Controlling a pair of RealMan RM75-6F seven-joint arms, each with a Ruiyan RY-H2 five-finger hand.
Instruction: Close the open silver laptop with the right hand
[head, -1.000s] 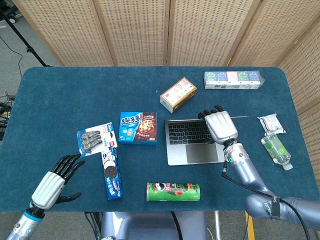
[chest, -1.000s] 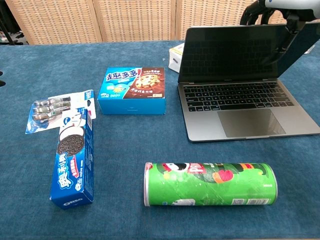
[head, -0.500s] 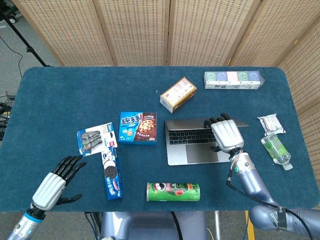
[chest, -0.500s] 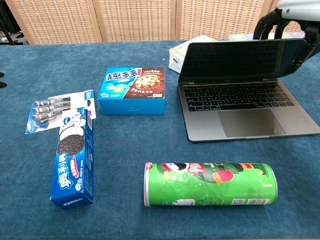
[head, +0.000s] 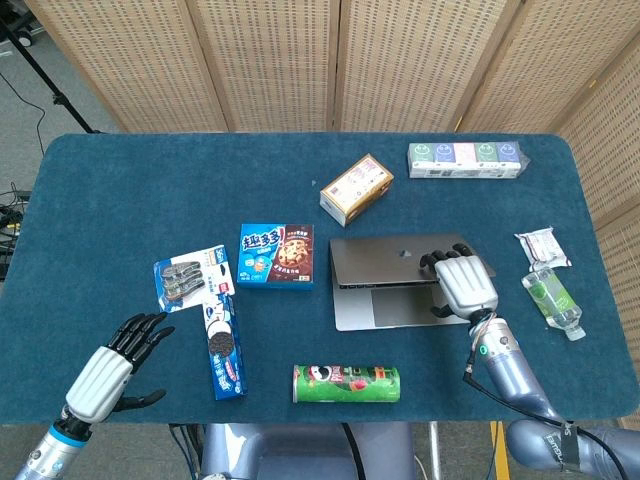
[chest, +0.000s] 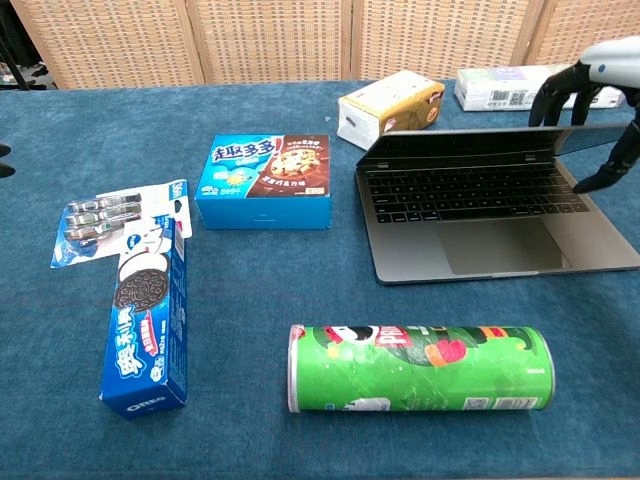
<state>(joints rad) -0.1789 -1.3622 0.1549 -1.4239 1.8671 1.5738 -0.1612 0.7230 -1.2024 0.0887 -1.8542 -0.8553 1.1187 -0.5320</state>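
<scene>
Blue table (head: 120, 190) carries laptop (head: 385, 262), snack boxes, green can (head: 346, 383).
</scene>
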